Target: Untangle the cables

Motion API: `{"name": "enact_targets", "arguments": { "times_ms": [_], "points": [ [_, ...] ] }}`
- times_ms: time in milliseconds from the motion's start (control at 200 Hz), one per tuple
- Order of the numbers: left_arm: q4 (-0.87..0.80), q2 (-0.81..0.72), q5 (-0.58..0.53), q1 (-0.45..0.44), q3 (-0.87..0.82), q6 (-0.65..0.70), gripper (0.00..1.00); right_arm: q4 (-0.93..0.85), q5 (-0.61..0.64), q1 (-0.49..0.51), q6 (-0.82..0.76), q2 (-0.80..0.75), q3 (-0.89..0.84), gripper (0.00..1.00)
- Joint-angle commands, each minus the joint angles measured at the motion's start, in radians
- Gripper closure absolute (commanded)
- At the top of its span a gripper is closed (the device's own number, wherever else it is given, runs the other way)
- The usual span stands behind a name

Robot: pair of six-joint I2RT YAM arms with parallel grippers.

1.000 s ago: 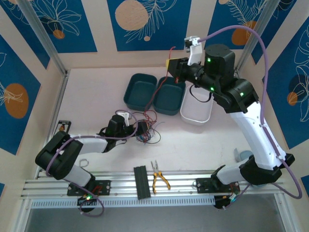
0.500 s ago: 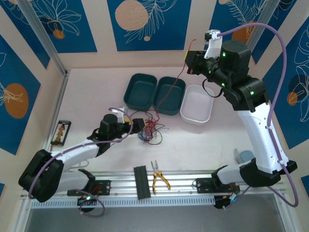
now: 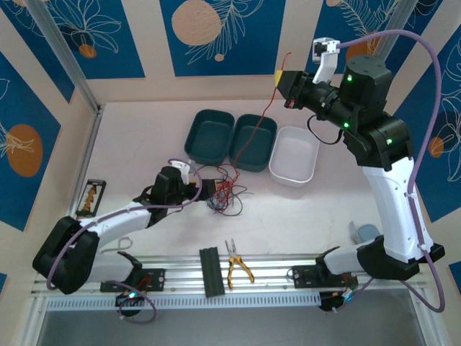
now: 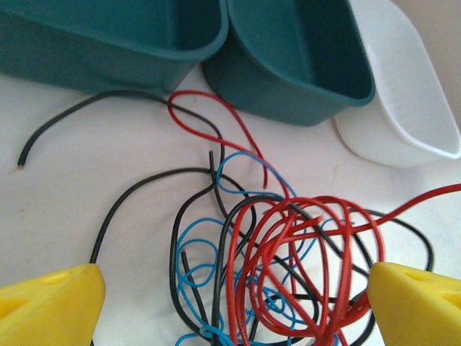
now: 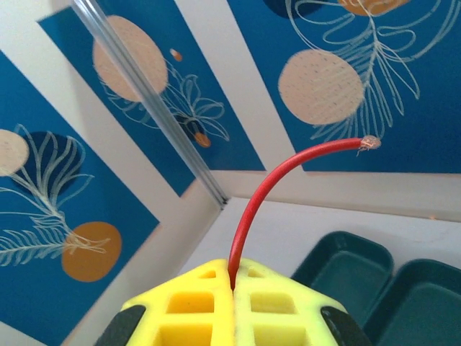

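top external: upper right, my right gripper (image 3: 281,78) pinches a red cable (image 5: 242,223) crossing the middle teal bin (image 3: 248,166); left gripper (image 3: 207,190) gapes over the tangle (image 3: 224,196).

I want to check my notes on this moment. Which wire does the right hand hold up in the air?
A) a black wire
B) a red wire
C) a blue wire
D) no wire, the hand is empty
B: in the right wrist view, the right hand is shut on a red wire, which rises from between its yellow fingers and ends in a bare tip.
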Motion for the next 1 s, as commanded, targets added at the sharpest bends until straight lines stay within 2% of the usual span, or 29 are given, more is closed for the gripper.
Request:
{"name": "enact_targets", "arguments": {
  "times_ms": [0, 330, 550, 685, 835, 995],
  "points": [
    [0.035, 0.044, 0.048, -0.016, 0.014, -0.015, 0.07, 0.003, -0.068, 0.0, 0.016, 0.011, 0.075, 1.0],
    [0.098, 0.107, 0.05, -0.028, -0.018, -0.052, 0.07, -0.048, -0.104, 0.0, -0.001, 0.076, 0.279, 1.0],
    [0.181, 0.092, 0.085, -0.031, -0.037, -0.065, 0.06, -0.049, -0.132, 0.0, 0.011, 0.085, 0.283, 1.0],
    [0.276, 0.031, 0.122, -0.083, -0.034, 0.056, 0.0, -0.048, -0.14, 0.0, 0.021, 0.085, 0.268, 1.0],
    [0.252, -0.001, 0.008, -0.214, 0.025, 0.295, 0.0, -0.046, -0.151, 0.004, 0.036, 0.089, 0.28, 1.0],
    [0.432, 0.102, -0.037, -0.284, 0.054, 0.355, 0.0, -0.044, -0.151, 0.015, 0.058, 0.09, 0.297, 1.0]
  ]
}}
